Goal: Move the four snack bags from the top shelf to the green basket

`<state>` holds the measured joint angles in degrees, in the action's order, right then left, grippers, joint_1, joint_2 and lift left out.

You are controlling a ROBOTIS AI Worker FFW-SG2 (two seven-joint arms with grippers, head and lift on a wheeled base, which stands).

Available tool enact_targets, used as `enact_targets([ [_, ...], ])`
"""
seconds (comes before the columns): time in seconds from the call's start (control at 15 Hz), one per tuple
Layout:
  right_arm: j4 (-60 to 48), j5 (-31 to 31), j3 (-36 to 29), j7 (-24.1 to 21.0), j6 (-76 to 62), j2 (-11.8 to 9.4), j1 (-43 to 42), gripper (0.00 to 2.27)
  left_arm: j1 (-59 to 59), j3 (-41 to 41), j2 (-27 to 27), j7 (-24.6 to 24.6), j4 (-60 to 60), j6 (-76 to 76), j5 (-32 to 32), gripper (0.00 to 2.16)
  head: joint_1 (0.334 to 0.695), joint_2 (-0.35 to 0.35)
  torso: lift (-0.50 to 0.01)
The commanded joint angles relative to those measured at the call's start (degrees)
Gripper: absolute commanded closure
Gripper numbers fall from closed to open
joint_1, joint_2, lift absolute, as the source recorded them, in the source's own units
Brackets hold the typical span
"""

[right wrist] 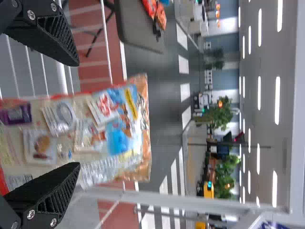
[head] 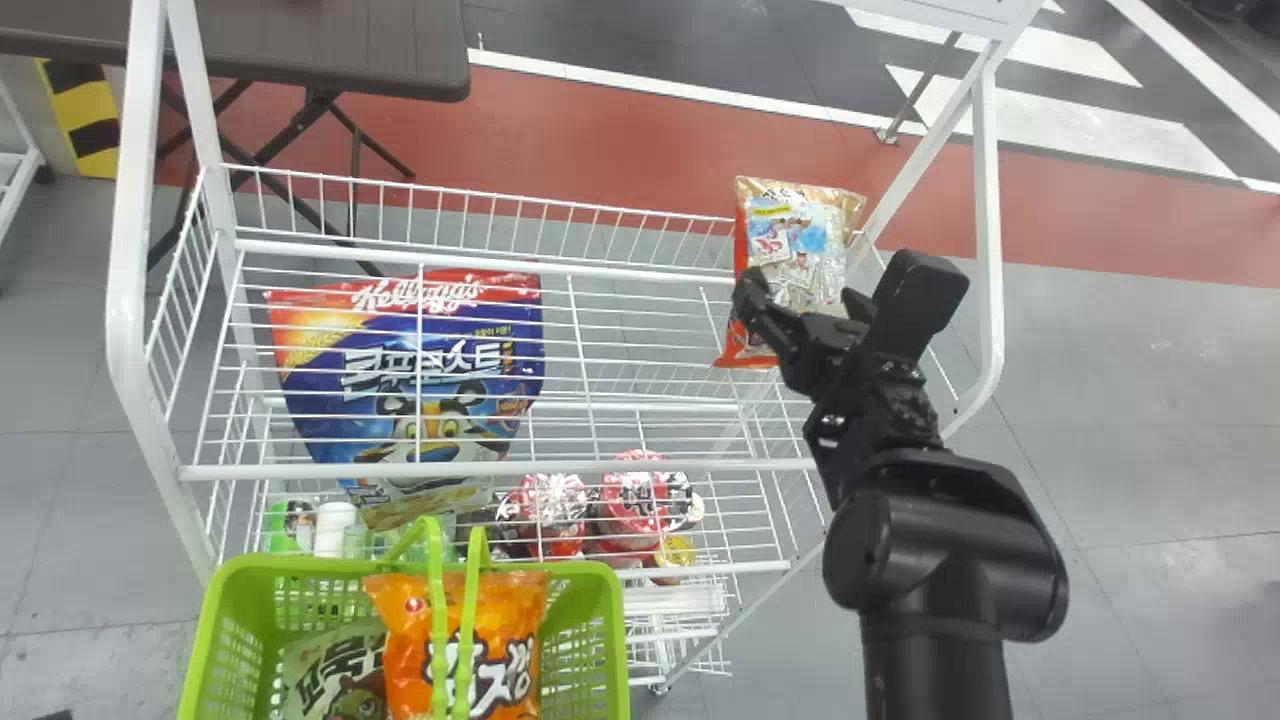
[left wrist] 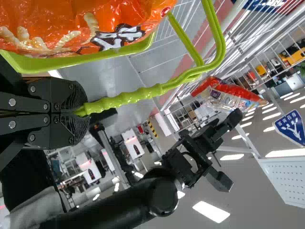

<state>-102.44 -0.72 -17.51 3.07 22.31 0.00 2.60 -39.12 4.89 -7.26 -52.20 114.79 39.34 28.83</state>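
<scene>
My right gripper (head: 835, 290) is open in front of a red-edged snack bag (head: 795, 235) standing at the right end of the top wire shelf (head: 650, 270). In the right wrist view, the open right gripper (right wrist: 78, 114) has its fingers on either side of the bag's (right wrist: 112, 136) near part; whether they touch it, I cannot tell. The green basket (head: 235, 590) holds an orange snack bag (head: 400, 610) and a pale green-white bag (head: 335, 660). My left gripper (left wrist: 78, 112) is shut on the basket's green handle (left wrist: 128, 98).
A large blue cereal bag (head: 430, 365) is seen through the wires of the rack. Red-topped cups (head: 635, 490) and a white-capped bottle (head: 335, 520) stand lower down. White posts (head: 990, 220) frame the rack's right end, and a dark table (head: 330, 50) stands behind.
</scene>
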Motion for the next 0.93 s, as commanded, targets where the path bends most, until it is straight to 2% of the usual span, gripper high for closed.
enact_targets([
  [0.0,4.8,2.9,-2.7,1.2,2.6,-0.7,-4.8,0.07,0.0,-0.1,-0.3,0.0,0.1,0.0,0.3,1.78,0.695,-0.350,0.000],
  [0.13,8.2,2.4,-2.9,6.5,9.6,-3.4,-7.9,0.13,0.2,0.1,-0.1,0.2,0.0,0.2,0.2,1.78,0.695,-0.350,0.000],
  [0.2,8.8,2.3,-3.8,9.9,11.1,-3.7,-8.7,0.47,0.3,0.2,0.0,0.2,-0.1,0.2,0.0,1.78,0.695,-0.350,0.000],
  [0.27,9.0,2.3,-4.3,12.4,12.3,-3.8,-8.9,1.49,0.3,0.2,0.1,0.3,-0.1,0.2,-0.2,1.78,0.695,-0.350,0.000],
  [0.33,9.0,2.4,-4.4,13.1,14.2,-3.8,-9.2,2.07,0.4,0.2,0.1,0.3,-0.2,0.2,-0.2,1.78,0.695,-0.350,0.000],
  [0.47,8.7,2.3,-3.9,14.5,12.5,-3.9,-8.1,2.22,0.4,0.2,0.3,0.3,-0.3,0.2,-0.4,1.78,0.695,-0.350,0.000],
  [0.67,4.4,0.4,-4.2,14.1,8.9,-3.4,-4.5,2.23,0.4,0.2,0.4,0.3,-0.3,0.2,-0.4,1.78,0.695,-0.350,0.000],
  [0.87,-4.5,-2.3,-4.6,13.2,8.6,-2.6,1.2,2.23,0.4,0.1,0.3,0.3,-0.3,0.2,-0.4,1.78,0.695,-0.350,0.000],
])
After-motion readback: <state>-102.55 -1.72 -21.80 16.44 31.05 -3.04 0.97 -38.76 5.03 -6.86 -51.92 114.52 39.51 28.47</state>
